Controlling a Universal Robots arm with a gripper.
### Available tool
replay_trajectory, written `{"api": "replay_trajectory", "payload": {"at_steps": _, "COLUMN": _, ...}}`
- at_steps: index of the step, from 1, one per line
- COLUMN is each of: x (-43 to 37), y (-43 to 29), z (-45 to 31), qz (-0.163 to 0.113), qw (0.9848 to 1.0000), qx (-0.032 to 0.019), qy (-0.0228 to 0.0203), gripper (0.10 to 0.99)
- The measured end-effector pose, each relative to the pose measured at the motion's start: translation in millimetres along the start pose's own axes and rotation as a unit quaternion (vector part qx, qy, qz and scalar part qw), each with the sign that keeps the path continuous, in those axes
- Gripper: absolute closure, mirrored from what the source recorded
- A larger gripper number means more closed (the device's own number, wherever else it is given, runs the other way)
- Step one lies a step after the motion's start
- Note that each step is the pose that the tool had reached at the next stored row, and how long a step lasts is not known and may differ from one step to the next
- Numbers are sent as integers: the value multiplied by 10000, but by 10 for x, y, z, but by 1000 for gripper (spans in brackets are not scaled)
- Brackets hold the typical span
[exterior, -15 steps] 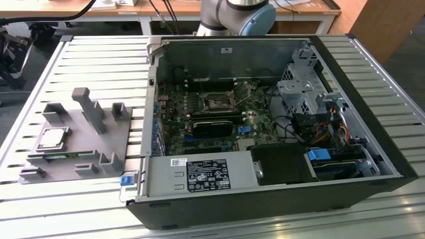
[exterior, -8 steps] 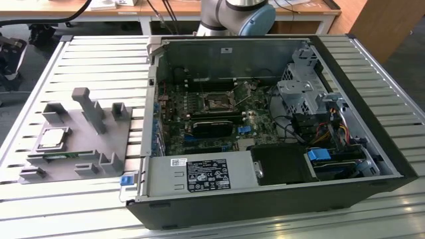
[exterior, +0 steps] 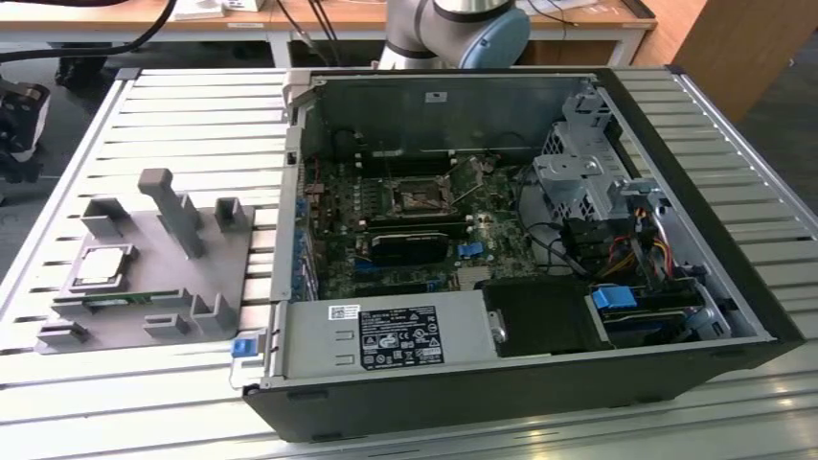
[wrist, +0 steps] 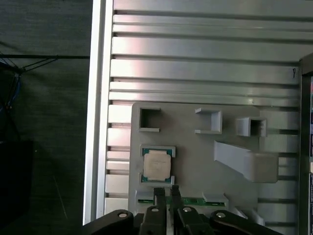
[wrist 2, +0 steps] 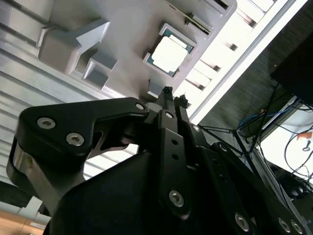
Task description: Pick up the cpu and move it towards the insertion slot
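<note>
The cpu (exterior: 102, 266), a small silvery square with a pale rim, lies flat in a framed pocket of a grey holder plate (exterior: 134, 216) on the exterior view's left. In both wrist views my gripper (wrist: 167, 192) (wrist 2: 174, 95) hangs well above the plate with its two thin black fingers close together and nothing between them. The cpu (wrist: 157, 164) (wrist 2: 169, 53) lies just past the fingertips, untouched. The insertion slot (exterior: 420, 198), a black-framed square socket, sits on the motherboard inside the open computer case, far from the cpu.
The open black computer case (exterior: 537, 383) takes up the middle and right of the slatted metal table (exterior: 192, 105). Upright grey posts (exterior: 172, 206) rise from the holder plate, and a green memory stick (exterior: 122, 300) lies along its near edge. The arm's base (exterior: 454, 24) stands behind the case.
</note>
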State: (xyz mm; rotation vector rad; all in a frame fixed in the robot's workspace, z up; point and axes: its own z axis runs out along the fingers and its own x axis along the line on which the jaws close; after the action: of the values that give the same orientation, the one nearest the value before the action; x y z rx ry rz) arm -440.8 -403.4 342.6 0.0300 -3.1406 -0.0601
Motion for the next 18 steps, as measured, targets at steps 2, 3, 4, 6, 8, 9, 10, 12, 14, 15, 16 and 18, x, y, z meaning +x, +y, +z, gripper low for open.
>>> {"api": "replay_trajectory", "payload": {"at_steps": 2, "x": 16, "y": -2, "z": 32, "qz": 0, "qw": 10000, "qx": 0, "qy": -2, "gripper": 855}}
{"api": "replay_trajectory", "payload": {"at_steps": 3, "x": 22, "y": -3, "z": 46, "qz": 0, "qw": 10000, "qx": 0, "qy": -2, "gripper": 796}}
{"api": "replay_trajectory", "payload": {"at_steps": 4, "x": 29, "y": -3, "z": 58, "qz": 0, "qw": 10000, "qx": 0, "qy": -1, "gripper": 733}}
{"api": "replay_trajectory", "payload": {"at_steps": 6, "x": 43, "y": -4, "z": 85, "qz": 0, "qw": 10000, "qx": 0, "qy": -1, "gripper": 678}}
{"api": "replay_trajectory", "payload": {"at_steps": 8, "x": 54, "y": -6, "z": 112, "qz": 0, "qw": 10000, "qx": 0, "qy": -1, "gripper": 620}}
{"api": "replay_trajectory", "payload": {"at_steps": 9, "x": 58, "y": -7, "z": 127, "qz": 0, "qw": 10000, "qx": 0, "qy": -1, "gripper": 561}}
{"api": "replay_trajectory", "payload": {"at_steps": 10, "x": 62, "y": -7, "z": 142, "qz": 0, "qw": 10000, "qx": 0, "qy": -1, "gripper": 506}}
{"api": "replay_trajectory", "payload": {"at_steps": 12, "x": 69, "y": -9, "z": 177, "qz": 0, "qw": 10000, "qx": 0, "qy": -1, "gripper": 439}}
{"api": "replay_trajectory", "payload": {"at_steps": 14, "x": 73, "y": -11, "z": 213, "qz": 0, "qw": 10000, "qx": 0, "qy": 0, "gripper": 439}}
{"api": "replay_trajectory", "payload": {"at_steps": 15, "x": 76, "y": -11, "z": 232, "qz": 0, "qw": 10000, "qx": 0, "qy": -1, "gripper": 439}}
{"api": "replay_trajectory", "payload": {"at_steps": 16, "x": 78, "y": -12, "z": 249, "qz": 0, "qw": 10000, "qx": 0, "qy": -1, "gripper": 439}}
{"api": "replay_trajectory", "payload": {"at_steps": 18, "x": 83, "y": -13, "z": 279, "qz": 0, "qw": 10000, "qx": 0, "qy": -1, "gripper": 439}}
